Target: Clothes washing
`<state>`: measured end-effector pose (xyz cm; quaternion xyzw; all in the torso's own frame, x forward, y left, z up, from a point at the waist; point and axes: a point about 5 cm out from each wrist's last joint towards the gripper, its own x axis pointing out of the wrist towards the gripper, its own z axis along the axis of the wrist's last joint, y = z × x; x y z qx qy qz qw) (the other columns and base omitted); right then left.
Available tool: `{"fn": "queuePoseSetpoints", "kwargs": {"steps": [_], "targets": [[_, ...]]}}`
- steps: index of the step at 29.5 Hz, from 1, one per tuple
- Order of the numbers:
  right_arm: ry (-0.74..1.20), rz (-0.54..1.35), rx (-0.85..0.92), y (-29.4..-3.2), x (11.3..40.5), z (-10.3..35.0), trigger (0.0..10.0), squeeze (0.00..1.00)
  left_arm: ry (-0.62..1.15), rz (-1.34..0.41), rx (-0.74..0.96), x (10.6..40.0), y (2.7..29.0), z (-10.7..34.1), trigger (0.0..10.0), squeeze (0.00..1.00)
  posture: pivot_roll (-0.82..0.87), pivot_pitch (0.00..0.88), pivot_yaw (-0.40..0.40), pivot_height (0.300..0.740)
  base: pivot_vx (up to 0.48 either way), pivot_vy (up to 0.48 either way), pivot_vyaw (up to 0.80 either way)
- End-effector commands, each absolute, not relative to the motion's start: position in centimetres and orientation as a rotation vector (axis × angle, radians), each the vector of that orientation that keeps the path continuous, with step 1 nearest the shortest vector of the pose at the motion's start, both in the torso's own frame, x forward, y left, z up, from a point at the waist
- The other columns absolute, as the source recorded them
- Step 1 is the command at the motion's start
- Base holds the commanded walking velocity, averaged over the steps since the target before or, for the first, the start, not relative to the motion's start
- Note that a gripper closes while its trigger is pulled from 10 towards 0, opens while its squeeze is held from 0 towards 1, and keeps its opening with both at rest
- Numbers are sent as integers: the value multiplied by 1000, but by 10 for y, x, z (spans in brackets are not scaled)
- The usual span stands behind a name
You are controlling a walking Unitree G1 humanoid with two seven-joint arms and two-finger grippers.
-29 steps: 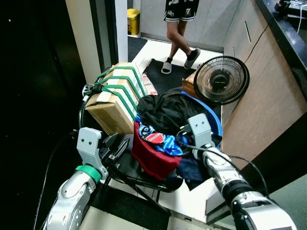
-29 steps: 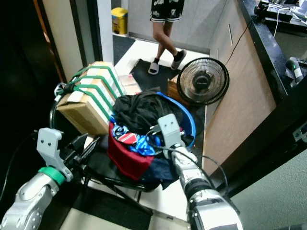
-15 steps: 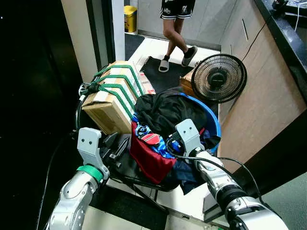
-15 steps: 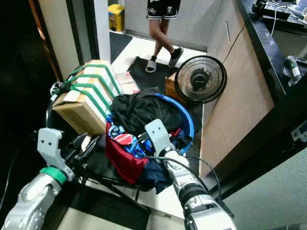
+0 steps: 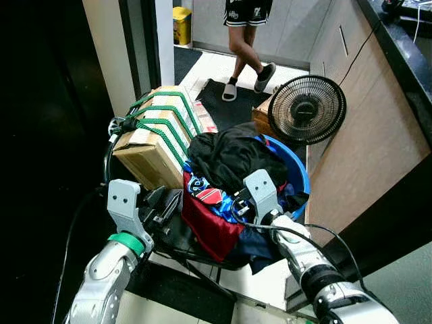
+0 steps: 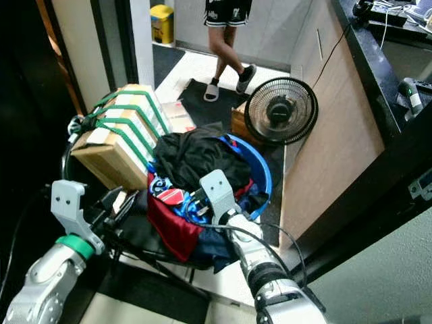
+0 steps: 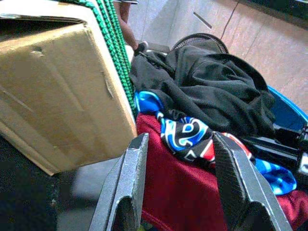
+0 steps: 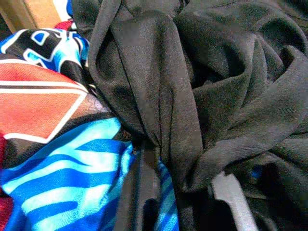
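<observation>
Blue laundry basin: heaped with black garment, red cloth, blue patterned fabric. Right gripper: fingers apart, pressed into the black garment. Left gripper: open, holding nothing, beside strapped cardboard box.

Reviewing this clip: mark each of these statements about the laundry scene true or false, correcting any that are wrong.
1. The blue basin holds a heap of clothes. True.
2. The black garment lies at the bottom of the heap, under the red one. False: it sits on top, and the red garment hangs over the near edge.
3. The left pincer is shut on the cardboard box. False: its fingers are apart and hold nothing.
4. Green cords are strapped around the cardboard box. True.
5. The right pincer is down among the black and blue-striped fabric. True.
6. The fan lies flat on the floor. False: it stands upright behind the basin.
</observation>
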<state>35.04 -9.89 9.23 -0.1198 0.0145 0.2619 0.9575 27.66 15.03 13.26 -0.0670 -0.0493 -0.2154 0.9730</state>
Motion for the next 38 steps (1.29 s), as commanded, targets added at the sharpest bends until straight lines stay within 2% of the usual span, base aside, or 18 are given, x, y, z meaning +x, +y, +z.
{"fn": "queuePoseSetpoints", "kwargs": {"steps": [1, 10, 12, 16, 20, 25, 27, 32, 35, 38], "targets": [[113, 556, -218, -98, 338, 71, 0, 0, -94, -442, -147, 276, 150, 130, 10000, 0, 31, 65, -10, 740, 0, 0, 0], [29, 595, -133, -95, 338, 83, 0, 0, -108, -444, -168, 274, 154, 133, 10000, 0, 27, 47, 8, 740, 0, 0, 0], [-93, 652, -46, -95, 336, 107, 0, 0, -115, -451, -185, 272, 156, 135, 10000, 0, 26, 37, 14, 740, 0, 0, 0], [-219, 696, 55, -102, 334, 139, 0, 0, -128, -459, -188, 273, 156, 138, 10000, 0, 28, 19, 16, 740, 0, 0, 0], [-290, 747, 127, -111, 335, 169, 0, 0, -150, -463, -184, 278, 158, 145, 10000, 0, 35, 0, 17, 740, 0, 0, 0], [-385, 702, 198, -125, 346, 204, 0, 0, -171, -473, -177, 282, 160, 152, 10000, 0, 40, 0, 23, 740, 0, 0, 0], [-509, 648, 277, -134, 353, 246, 0, 0, -204, -478, -172, 285, 161, 163, 10000, 0, 38, 0, 28, 740, 0, 0, 0], [-602, 610, 336, -141, 354, 277, 0, 0, -234, -471, -180, 287, 162, 171, 10000, 0, 38, 0, 28, 740, 0, 0, 0], [-904, 407, 539, -184, 354, 360, 0, 0, -298, -417, -211, 295, 167, 188, 10000, 0, 50, 0, 18, 740, 0, 0, 0], [-965, 400, 543, -190, 348, 379, 0, 0, -306, -408, -209, 296, 169, 191, 10000, 0, 50, 0, 20, 740, 0, 0, 0]]}}
